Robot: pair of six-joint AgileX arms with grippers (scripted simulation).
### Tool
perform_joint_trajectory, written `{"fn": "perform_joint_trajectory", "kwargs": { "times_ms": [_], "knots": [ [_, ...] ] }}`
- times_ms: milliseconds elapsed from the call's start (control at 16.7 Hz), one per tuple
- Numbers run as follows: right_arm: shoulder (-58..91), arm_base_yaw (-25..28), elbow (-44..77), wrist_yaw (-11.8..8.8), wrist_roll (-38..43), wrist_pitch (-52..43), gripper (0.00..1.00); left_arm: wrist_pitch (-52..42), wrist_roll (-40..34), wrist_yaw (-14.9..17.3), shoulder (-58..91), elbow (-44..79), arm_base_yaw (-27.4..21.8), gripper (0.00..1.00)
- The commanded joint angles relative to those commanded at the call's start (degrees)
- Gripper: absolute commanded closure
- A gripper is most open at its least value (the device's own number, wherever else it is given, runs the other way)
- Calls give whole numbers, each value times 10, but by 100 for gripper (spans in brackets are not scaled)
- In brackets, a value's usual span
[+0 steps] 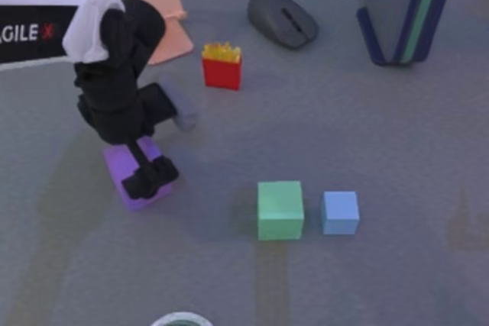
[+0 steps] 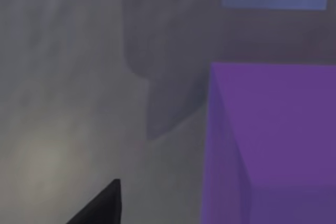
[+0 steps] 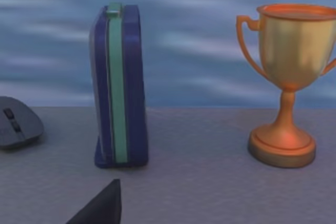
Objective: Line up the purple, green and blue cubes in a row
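Green cube [image 1: 280, 209] and blue cube [image 1: 340, 212] already side by side in a row. Purple cube [image 1: 131, 175] well left of the green cube, under the left gripper [image 1: 150, 175]; finger spread impossible to tell. Left to do: bringing purple beside green.

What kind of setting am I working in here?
Likely a simulated tabletop test scene: a grey table strewn with unrelated props, such as a computer mouse, a gold trophy and coloured cubes.
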Motion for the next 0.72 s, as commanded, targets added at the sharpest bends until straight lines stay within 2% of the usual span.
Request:
{"fn": "perform_joint_trajectory", "kwargs": {
  "times_ms": [180,420,720],
  "knots": [
    [0,0,0,0,0,0,0,36,0,0,16,-25,0,0],
    [0,0,0,0,0,0,0,36,0,0,16,-26,0,0],
    [0,0,0,0,0,0,0,36,0,0,16,-26,0,38]
  ]
}}
